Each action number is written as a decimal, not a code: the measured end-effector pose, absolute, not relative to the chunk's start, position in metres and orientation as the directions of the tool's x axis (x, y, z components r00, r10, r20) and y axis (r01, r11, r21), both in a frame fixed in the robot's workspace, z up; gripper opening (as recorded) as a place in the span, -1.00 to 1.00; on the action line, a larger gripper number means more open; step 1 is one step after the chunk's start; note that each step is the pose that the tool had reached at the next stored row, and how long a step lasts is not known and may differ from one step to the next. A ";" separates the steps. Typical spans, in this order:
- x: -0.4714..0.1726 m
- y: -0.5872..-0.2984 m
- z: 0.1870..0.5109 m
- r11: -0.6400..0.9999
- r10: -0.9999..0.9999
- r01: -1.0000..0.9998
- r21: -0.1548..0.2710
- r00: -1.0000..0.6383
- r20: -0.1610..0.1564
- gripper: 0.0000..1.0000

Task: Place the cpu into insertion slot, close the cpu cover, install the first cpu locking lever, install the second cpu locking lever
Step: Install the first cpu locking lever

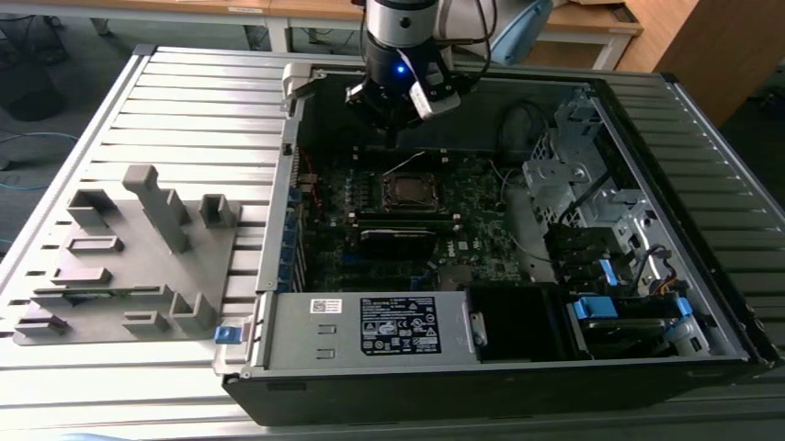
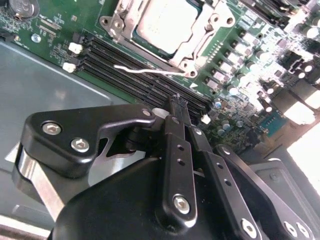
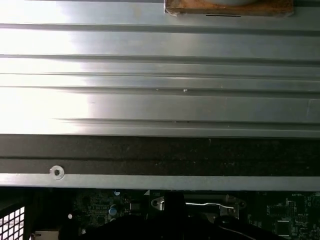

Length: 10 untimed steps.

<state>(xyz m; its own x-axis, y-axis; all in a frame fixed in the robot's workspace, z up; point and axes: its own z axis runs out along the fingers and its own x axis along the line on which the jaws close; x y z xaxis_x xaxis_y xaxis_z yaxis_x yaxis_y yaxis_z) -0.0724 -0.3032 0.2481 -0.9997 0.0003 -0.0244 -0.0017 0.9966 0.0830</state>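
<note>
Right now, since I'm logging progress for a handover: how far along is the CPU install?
Done: the cpu sits in the insertion slot, and the cpu cover looks folded down around it. In hand: nothing; the gripper is shut and empty, hovering by the memory slots beside that slot. Left: a wire locking lever lies along that slot, seemingly unlatched; the other lever I cannot judge.

The exterior view looks down from far on the whole open case (image 1: 368, 360). Both wrist views sit close, sharing the board (image 2: 47, 27) (image 3: 280, 215).
</note>
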 end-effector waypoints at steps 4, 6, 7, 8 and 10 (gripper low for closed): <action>-0.065 -0.303 0.247 0.997 0.000 -0.002 0.083 -1.000 -0.024 -0.79; -0.063 -0.303 0.247 0.997 0.000 -0.002 0.083 -1.000 -0.025 -0.79; -0.063 -0.303 0.247 0.997 0.000 -0.002 0.083 -1.000 -0.024 -0.79; -0.062 -0.303 0.246 0.997 0.000 -0.002 0.083 -1.000 -0.024 -0.79; -0.062 -0.303 0.246 0.996 0.000 -0.002 0.085 -1.000 -0.024 -0.79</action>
